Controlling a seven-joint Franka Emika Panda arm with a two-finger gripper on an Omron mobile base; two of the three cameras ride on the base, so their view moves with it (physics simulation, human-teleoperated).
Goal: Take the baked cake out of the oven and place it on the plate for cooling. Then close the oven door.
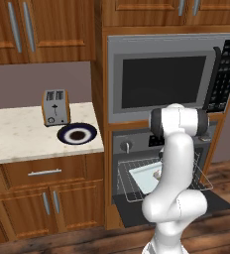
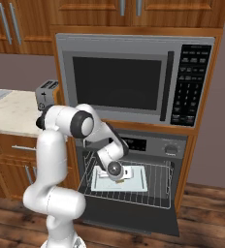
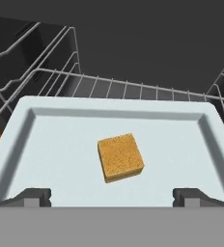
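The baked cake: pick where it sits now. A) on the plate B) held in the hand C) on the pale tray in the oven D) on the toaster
C: the baked cake lies flat on the pale tray, apart from the open hand.

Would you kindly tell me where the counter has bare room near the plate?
Left of the plate and the toaster, the marble counter lies bare. The plate's centre is free too. It is crowded where the toaster stands just behind the plate.
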